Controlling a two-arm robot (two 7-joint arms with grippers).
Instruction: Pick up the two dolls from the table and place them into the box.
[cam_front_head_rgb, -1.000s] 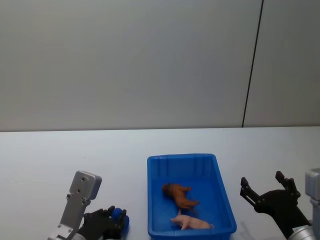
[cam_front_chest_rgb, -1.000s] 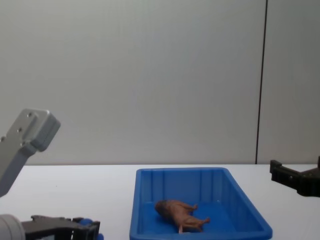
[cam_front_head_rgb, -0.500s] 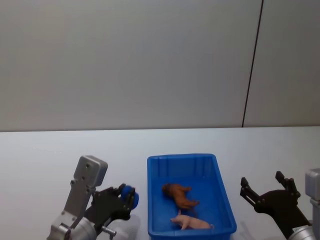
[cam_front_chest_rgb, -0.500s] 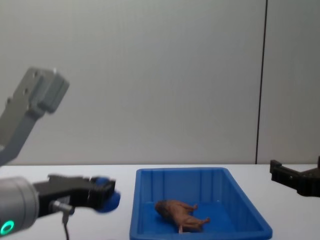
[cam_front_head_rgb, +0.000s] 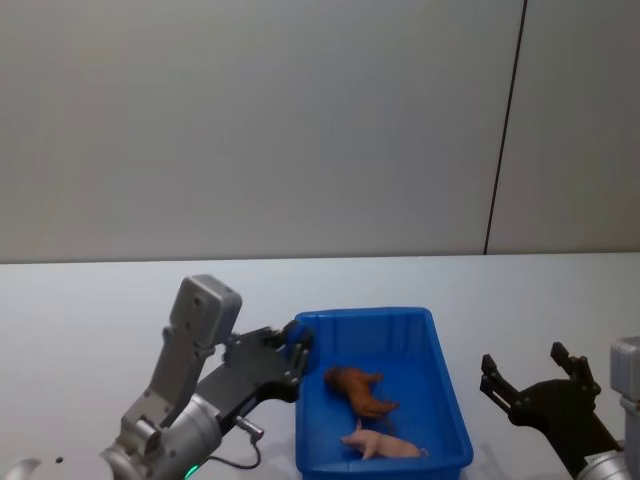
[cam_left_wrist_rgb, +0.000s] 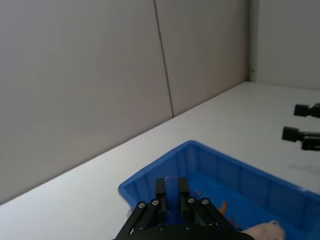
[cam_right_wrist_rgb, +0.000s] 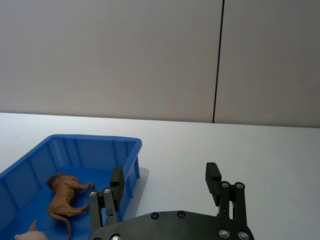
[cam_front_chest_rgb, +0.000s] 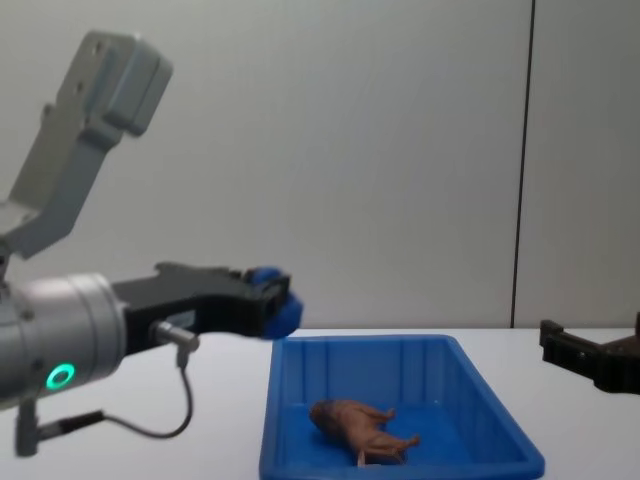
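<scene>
My left gripper (cam_front_chest_rgb: 272, 300) is clamped on the dark blue doll (cam_front_chest_rgb: 281, 312), carried level with the box's left rim and above it. The blue box (cam_front_head_rgb: 445, 400) opens just to the gripper's right and below, its long axis running away from me, lion (cam_front_head_rgb: 357, 389) and pink animal (cam_front_head_rgb: 385, 444) already inside. My right gripper (cam_front_head_rgb: 538, 388) hangs spread and empty beyond the box's right wall.

Even, soft overhead light, no glare on wall. Faint shadow on table (cam_right_wrist_rgb: 260, 150) beside bin (cam_right_wrist_rgb: 131, 150), ahead of right gripper (cam_right_wrist_rgb: 165, 182). Left gripper (cam_front_chest_rgb: 268, 300) slightly motion-blurred (chest view); rest sharp.
</scene>
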